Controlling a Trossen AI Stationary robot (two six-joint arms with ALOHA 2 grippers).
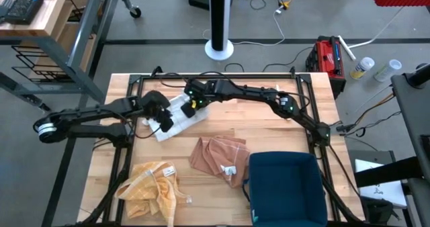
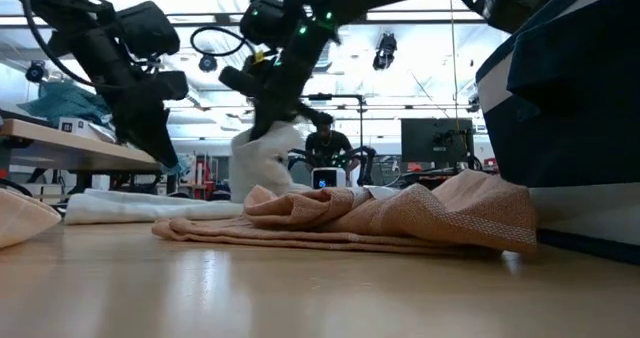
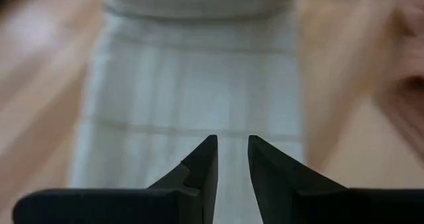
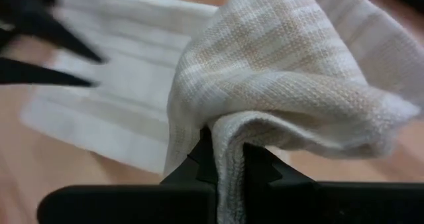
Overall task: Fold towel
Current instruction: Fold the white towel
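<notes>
**Two arms working a white towel into its fold**

The wooden surface (image 1: 222, 119) is carrying the job, with a blue bin (image 1: 285, 187), a peach cloth (image 1: 218, 156) and a yellow cloth (image 1: 151, 187) lying well clear on the near side of both tools. The white towel (image 1: 180, 116) is lying between the two tools, partly flat, with one end being lifted. The right tool (image 4: 225, 159) is clamping a bunched edge of that towel between its closed fingers and holding it raised above the flat part. The left tool (image 3: 232, 159) is hovering directly over the flat part with its fingers slightly apart, gripping nothing. To fold well, the right tool is probably needing to carry its edge straight across, keeping it taut and level, while the left tool is pinning the flat part so the layers are meeting edge to edge.
</notes>
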